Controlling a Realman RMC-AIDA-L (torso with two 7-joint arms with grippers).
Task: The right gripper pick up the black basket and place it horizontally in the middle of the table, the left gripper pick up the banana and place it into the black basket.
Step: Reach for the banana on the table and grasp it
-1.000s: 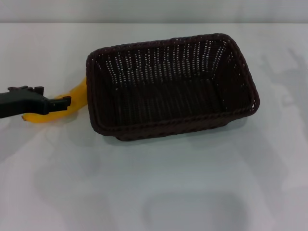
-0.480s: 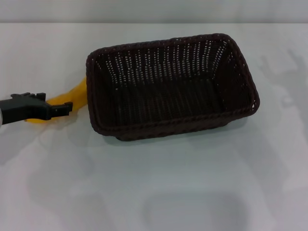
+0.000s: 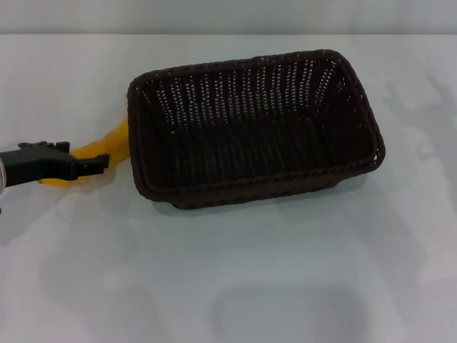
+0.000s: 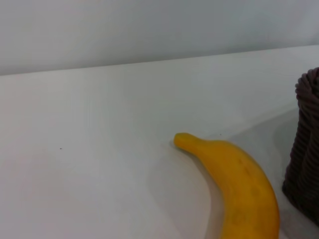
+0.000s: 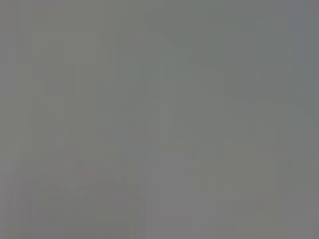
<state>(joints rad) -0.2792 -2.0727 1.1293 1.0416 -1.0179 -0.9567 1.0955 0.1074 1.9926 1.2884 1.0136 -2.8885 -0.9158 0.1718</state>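
Note:
The black basket (image 3: pixel 235 187) stands upright and empty in the middle of the white table (image 3: pixel 285 271), long side across the view. The yellow banana (image 3: pixel 108 141) lies on the table against the basket's left end. My left gripper (image 3: pixel 96 163) reaches in from the left edge and overlaps the banana's near end in the head view. The left wrist view shows the banana (image 4: pixel 239 184) lying on the table with the basket's wall (image 4: pixel 305 149) close beside it. The right gripper is out of view, and the right wrist view shows only flat grey.
The table's far edge runs along the top of the head view. Faint shadows lie on the table at the right and at the front.
My left gripper has moved down a little over the banana. The banana has turned a little, and the basket has not moved.

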